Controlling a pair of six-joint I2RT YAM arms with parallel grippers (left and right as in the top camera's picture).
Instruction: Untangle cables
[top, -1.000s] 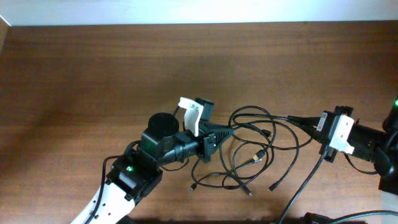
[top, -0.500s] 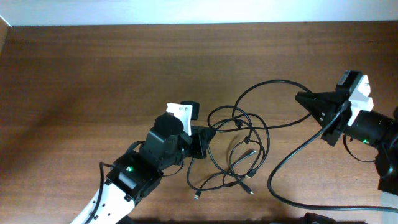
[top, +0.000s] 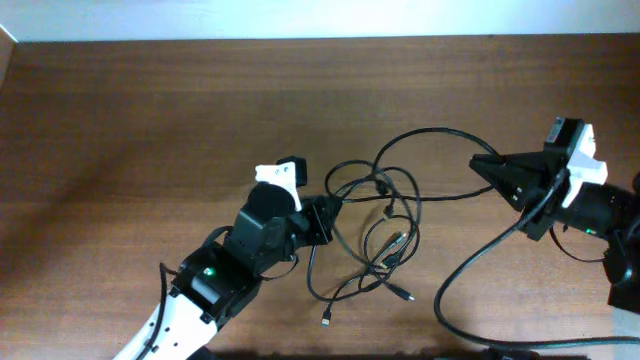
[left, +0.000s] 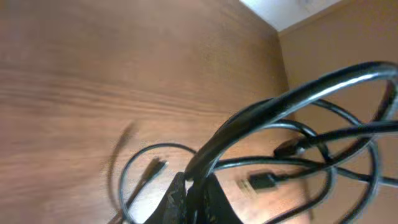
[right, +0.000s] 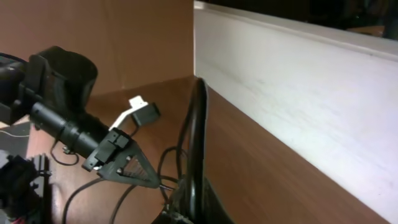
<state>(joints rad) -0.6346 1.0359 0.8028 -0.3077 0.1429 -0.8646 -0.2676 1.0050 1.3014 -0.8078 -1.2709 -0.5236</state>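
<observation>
Toward the counter's (top: 150, 110) front edge, right of centre, the cables (top: 385, 235) lie tangled. The left end effector (top: 332, 205) pinches 1 strand and the right end effector (top: 474, 161) pinches a loop. They'd best pull apart slowly and slightly raised, so loops slip free rather than tighten.

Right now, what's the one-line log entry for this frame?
left gripper: shut on cables | right gripper: shut on cables | state: tangled, strung between both grippers
</observation>
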